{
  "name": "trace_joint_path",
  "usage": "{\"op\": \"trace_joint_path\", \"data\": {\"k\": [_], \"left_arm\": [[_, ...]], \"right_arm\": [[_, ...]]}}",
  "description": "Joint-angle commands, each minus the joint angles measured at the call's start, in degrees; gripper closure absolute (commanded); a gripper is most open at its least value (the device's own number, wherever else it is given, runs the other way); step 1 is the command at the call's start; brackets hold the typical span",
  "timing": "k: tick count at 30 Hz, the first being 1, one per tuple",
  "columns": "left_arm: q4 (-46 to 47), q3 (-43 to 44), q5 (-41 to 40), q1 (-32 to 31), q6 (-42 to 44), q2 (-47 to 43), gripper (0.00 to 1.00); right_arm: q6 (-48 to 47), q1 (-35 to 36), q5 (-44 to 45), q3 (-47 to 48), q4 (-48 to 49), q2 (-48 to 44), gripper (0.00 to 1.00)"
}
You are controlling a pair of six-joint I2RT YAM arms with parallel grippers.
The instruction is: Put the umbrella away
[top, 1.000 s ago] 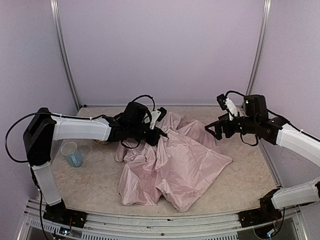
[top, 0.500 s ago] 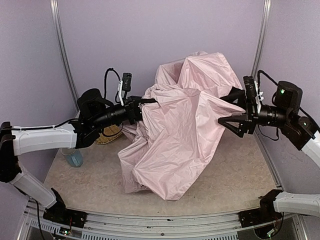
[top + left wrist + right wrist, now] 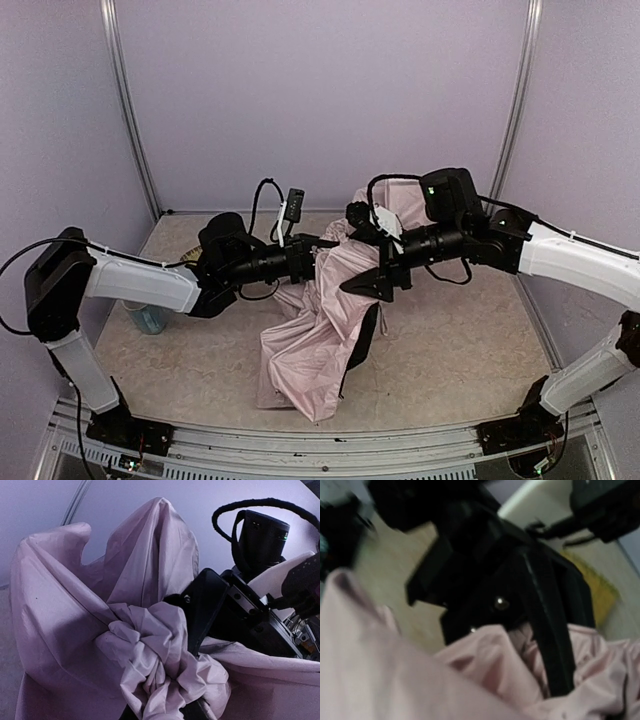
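Shows a crumpled pale pink folding umbrella with black lining (image 3: pixel 310 340) at the centre of a beige speckled table (image 3: pixel 450 340), held up at 12 o'clock and drooping toward 6. Shows the left gripper (image 3: pixel 325 243), reaching in from 9 o'clock, clenched on a bunched wad of the pink fabric. Shows the right gripper (image 3: pixel 365 250), in from 3 o'clock, jaws spread wide (released), against the fabric just beside that wad.
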Motion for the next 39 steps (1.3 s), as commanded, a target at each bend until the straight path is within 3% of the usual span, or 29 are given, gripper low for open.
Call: {"op": "trace_joint_path", "data": {"k": [1,6,11,14,20,26,28,30,39], "left_arm": [[18.01,-0.34,4.91,-0.8,-8.68,3.3,1.0],[26.63,-1.09,6.75,0.26,-15.24,8.14,1.0],[9.37,0.69,-4.43,3.19,-16.11,12.33,1.0],[7.33,-0.14,-6.4,5.32,-21.14,17.5,0.78],[7.88,-0.52,-4.98,8.82,-32.38,29.03,0.44],[1.27,-3.83,-10.78,10.22,-31.43,26.33,0.21],[-4.34,-4.01,-14.64,10.34,-28.91,23.72,0.08],[-10.16,-3.66,-18.82,10.26,-26.06,21.23,0.02],[-22.66,-0.7,-25.92,8.98,-17.38,14.63,0.01]], "right_arm": [[-0.98,0.27,10.43,-1.68,-1.12,5.68,0.1],[-0.93,0.17,15.72,-3.13,0.03,10.1,0.08],[0.18,-0.95,16.95,-4.85,0.82,12.96,0.07],[0.53,-2.42,15.82,-6.34,3.89,14.87,0.07],[-0.21,-3.83,15.15,-4.07,5.16,23.57,0.08],[-0.74,-4.63,14.26,0.5,2.91,29.39,0.13],[-0.4,-5.01,13.93,-0.03,3.11,28.67,0.13],[-0.25,-5.32,13.5,-0.88,3.67,27.24,0.13],[0.54,-5.89,15.94,-0.42,-0.22,18.2,0.12]]}}
